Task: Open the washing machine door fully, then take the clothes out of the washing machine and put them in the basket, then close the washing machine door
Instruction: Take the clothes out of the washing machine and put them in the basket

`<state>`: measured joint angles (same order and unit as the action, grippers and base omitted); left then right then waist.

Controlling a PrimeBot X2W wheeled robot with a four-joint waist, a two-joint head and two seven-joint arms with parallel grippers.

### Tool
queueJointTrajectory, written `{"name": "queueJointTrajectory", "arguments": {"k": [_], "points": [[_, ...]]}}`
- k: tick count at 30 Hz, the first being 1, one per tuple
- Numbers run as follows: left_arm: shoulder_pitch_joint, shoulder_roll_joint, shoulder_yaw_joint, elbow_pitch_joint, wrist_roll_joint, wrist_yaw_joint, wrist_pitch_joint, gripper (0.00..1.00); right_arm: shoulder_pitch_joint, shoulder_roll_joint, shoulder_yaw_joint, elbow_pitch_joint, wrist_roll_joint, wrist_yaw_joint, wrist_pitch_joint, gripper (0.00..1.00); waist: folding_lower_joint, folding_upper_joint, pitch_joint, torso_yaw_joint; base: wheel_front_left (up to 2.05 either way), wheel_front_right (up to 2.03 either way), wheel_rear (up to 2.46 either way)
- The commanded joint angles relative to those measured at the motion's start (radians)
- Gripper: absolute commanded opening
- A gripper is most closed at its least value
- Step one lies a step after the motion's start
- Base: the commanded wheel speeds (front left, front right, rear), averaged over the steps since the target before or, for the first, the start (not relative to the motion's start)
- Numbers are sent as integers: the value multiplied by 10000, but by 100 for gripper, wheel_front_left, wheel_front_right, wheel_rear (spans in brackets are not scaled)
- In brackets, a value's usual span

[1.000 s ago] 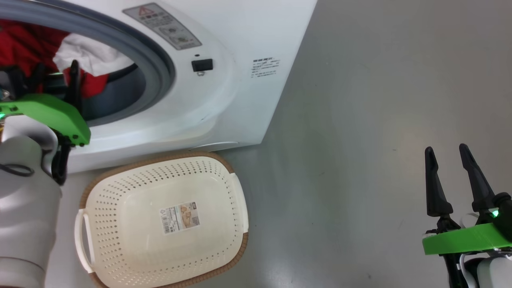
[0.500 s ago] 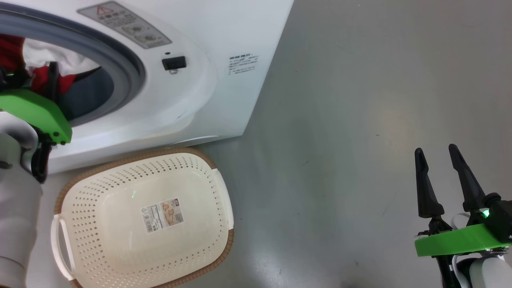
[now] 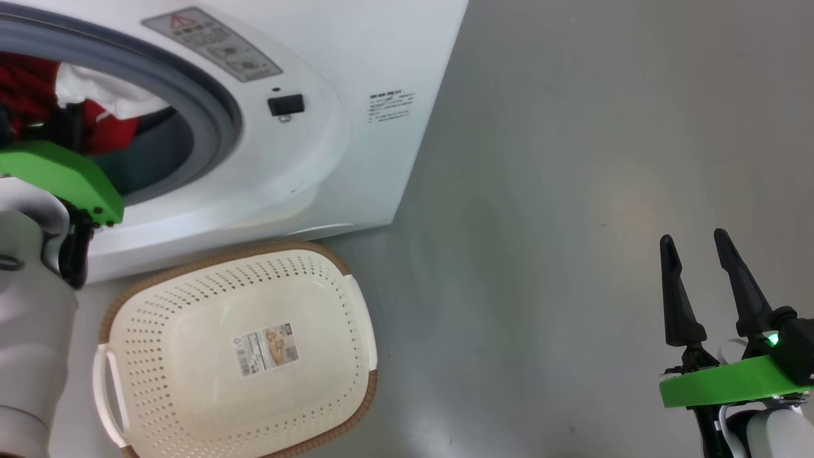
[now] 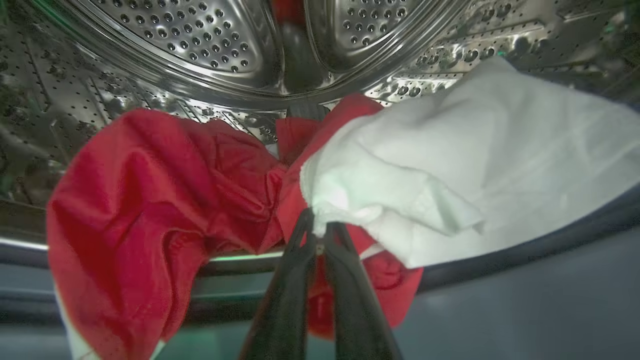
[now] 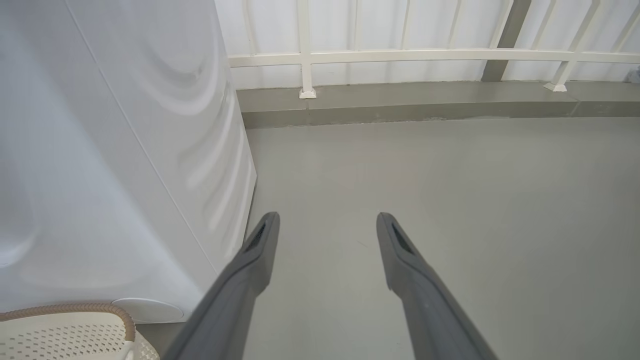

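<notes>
Inside the washing machine (image 3: 356, 57), the clothes (image 4: 160, 200) are a loose bundle of soft fabric. A bright red, crumpled garment with a slight sheen fills the left and centre of the left wrist view, and a matt white panel spreads across the right. They lie low at the front of the perforated steel drum (image 4: 200, 35), whose shiny, hole-dotted curved panels rise behind them at the top of the frame. Part of the bundle hangs over the drum's dark front lip.

The left gripper (image 4: 317, 224) comes up from the bottom centre of that view. Its two long dark fingers are pressed together, pinching a fold right where the white cloth meets the red.

In the head view the same bundle shows as red and white at the upper left, inside the grey rubber ring (image 3: 219, 114) of the smooth white machine. The left arm's green bracket (image 3: 63, 178) sits in front of the opening.

Below the machine, at the lower left of the head view, the basket (image 3: 191, 394) stands on the grey floor (image 3: 540, 254), just beside the machine's base. It is cream plastic, rounded-rectangular and dotted with holes, with a brown woven-look rim and a paper label (image 3: 266, 348) on its bottom.

The right gripper (image 3: 693, 238) is at the lower right, well apart from the machine and the basket, its fingers spread wide and holding nothing
</notes>
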<state>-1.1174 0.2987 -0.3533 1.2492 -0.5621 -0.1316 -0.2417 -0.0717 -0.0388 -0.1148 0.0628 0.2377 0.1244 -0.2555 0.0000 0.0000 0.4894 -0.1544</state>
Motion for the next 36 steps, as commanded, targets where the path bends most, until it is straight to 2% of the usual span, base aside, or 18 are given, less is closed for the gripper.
{"name": "queueJointTrajectory", "arguments": {"k": [1,7,14,23,27,36], "points": [[-44,383,381,-164,-191,9,-171,0,-148,-118,186,-192,-28,63,-63,100,0,0,-239,169,0,0,0],[746,215,1291,-1726,-154,305,-197,0,-28,-163,186,-111,-60,63,-63,100,0,0,-791,497,0,0,0],[2096,-158,2641,-3403,330,292,-199,0,218,-199,164,-25,-94,63,-63,100,0,0,-1427,820,0,0,0],[4333,-1255,4958,-5934,1505,82,-200,0,632,-216,109,50,-103,63,-63,100,0,0,-2166,1115,0,0,0],[5086,-1632,5427,-6871,1795,22,-200,0,760,-209,67,37,-94,63,-63,100,0,0,-2326,1154,0,0,0],[6579,-1944,5386,-9177,1673,12,-200,0,983,-194,-143,6,-79,63,-63,100,0,0,-2514,1299,0,0,0]]}}
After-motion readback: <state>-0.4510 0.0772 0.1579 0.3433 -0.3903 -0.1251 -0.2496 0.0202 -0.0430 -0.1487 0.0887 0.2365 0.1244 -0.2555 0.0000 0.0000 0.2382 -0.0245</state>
